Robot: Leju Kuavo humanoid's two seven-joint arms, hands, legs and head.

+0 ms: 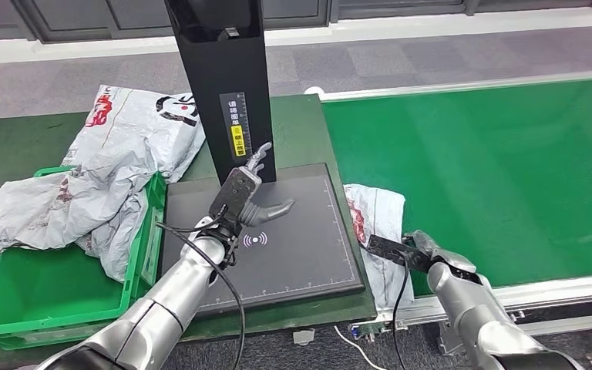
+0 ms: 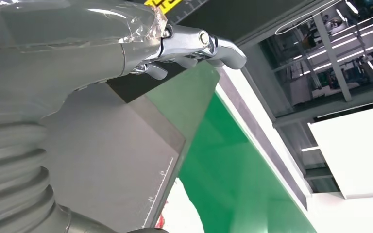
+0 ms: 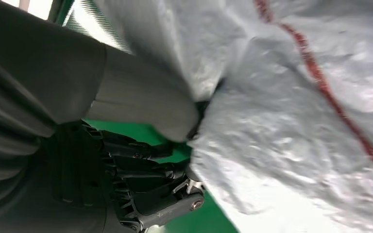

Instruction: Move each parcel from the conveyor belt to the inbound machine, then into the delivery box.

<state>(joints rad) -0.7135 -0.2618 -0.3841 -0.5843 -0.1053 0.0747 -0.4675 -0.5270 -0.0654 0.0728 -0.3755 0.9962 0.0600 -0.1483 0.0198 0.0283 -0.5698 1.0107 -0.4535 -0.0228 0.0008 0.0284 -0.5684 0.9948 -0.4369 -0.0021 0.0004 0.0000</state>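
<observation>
Right hand [image 1: 420, 248] is on the job: thumb and fingers [image 3: 150, 204] pinch the right edge of a grey parcel [image 1: 376, 220] with red print, the thumb pressed on its crinkled plastic in the right wrist view. That parcel lies at the end of the green conveyor belt [image 1: 509, 177], drooping over the near edge, just beside the inbound machine's black scan pad [image 1: 301, 262]. So it is gripped, but not yet lifted onto the pad.

Left hand [image 1: 243, 202] hovers over the pad, holding nothing, thumb stuck out toward the parcel and fingers loosely apart. Right behind its fingertips stands the machine's black column [image 1: 227, 85] with the yellow label. The pad under this hand is bare, with just the wireless mark showing beside the wrist.

On the left hand's outer side sits the green delivery box [image 1: 46, 301]. At least two grey parcels [image 1: 85, 193] are heaped over its far end and rim, crumpled, one sprawling out onto the dark green table [image 1: 15, 146]. The near half of the box shows its green floor.

My read: those parcels are already through, and this one is at the first step. Scan and drop are still to come. The belt beyond the right hand carries no further parcel as far as the head view reaches.
</observation>
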